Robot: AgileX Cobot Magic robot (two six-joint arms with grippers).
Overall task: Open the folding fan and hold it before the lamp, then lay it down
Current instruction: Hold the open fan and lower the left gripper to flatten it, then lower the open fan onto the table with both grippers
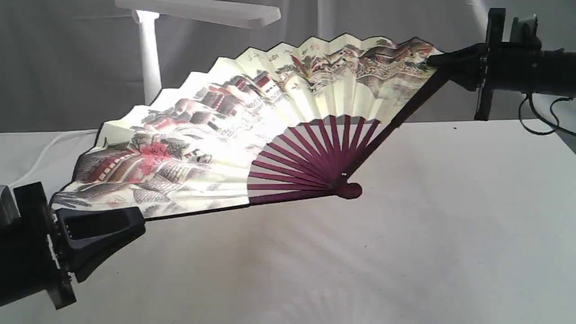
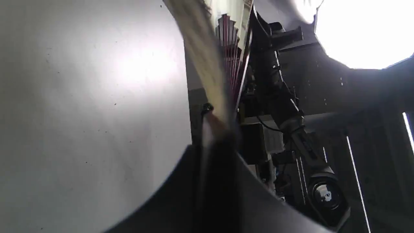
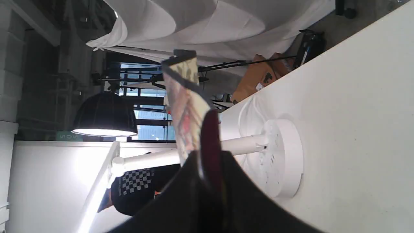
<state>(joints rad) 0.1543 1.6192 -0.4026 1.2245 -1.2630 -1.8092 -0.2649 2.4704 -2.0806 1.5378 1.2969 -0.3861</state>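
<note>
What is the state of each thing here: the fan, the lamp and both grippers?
folding fan: spread wide open, held up by its two outer ribs.
lamp: standing upright behind the fan, seemingly lit.
left gripper: shut on one outer rib of the fan.
right gripper: shut on the other outer rib.

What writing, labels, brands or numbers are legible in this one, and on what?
None legible.
On the folding fan: small brushed marks near its top edge and a reddish seal-like mark near its left end, too small to read.
On a teal sign behind, right wrist view: pale letters, too blurred.
</note>
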